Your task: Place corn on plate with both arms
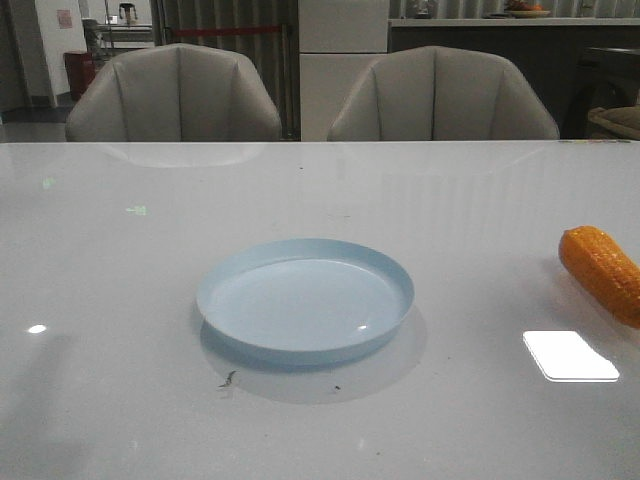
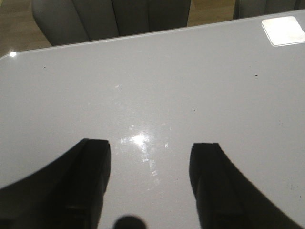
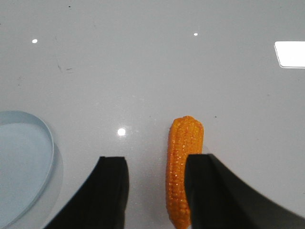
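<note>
You are at the reach step: your right hand (image 3: 155,191) hangs spread over the corn (image 3: 182,167), which lies on the table (image 1: 120,300) right of the empty plate (image 1: 305,298). Next, centre and pinch it. Your left hand (image 2: 150,186) is spread too.

Left gripper (image 2: 150,183) and right gripper (image 3: 155,191) both hold their jaws spread, gripping nothing.

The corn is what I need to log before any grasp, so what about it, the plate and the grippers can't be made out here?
- Corn: front view's right edge cuts off one end; in the right wrist view a finger covers part of it.
- Plate: right wrist view shows only part of it, cut by the edge.
- Right gripper and left gripper: neither appears in the front view.
</note>
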Available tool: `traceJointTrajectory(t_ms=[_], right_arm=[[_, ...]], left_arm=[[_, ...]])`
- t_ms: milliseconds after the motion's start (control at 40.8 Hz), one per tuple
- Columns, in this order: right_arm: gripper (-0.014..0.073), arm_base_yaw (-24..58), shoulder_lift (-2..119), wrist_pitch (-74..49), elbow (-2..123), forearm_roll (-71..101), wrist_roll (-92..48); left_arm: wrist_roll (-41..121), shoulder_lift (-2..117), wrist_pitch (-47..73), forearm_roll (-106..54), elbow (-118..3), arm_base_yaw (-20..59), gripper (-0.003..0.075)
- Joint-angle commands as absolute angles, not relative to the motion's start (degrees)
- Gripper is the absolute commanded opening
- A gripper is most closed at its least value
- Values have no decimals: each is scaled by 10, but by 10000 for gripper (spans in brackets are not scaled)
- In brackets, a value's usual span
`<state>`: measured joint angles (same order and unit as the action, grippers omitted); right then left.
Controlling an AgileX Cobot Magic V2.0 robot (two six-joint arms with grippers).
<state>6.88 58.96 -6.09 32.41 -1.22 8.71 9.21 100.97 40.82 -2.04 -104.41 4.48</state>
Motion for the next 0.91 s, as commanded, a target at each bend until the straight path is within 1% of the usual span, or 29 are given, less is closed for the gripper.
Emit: traceJointTrajectory(t_ms=[0,245,319,441,637,735,882], right_arm=[[404,68,585,-15,344,-18,85],[404,68,585,-17,344,-18,85],[404,68,585,-17,344,-18,85],[404,68,585,-17,344,-18,85],[404,68,589,-16,344,0,85],[404,65,605,-15,352,0,85],[404,65,657,-56,409,0,85]], left_arm=[[91,929,285,-24,-960,44,430],[91,772,88,-42,-649,44,430],[91,721,26,-55,-576,44,430],[91,647,-35,-89,-467,44,430],[91,586,-40,-91,-371,44,430],[91,579,-39,-91,-351,44,430],[91,579,-9,-91,-347,44,430]])
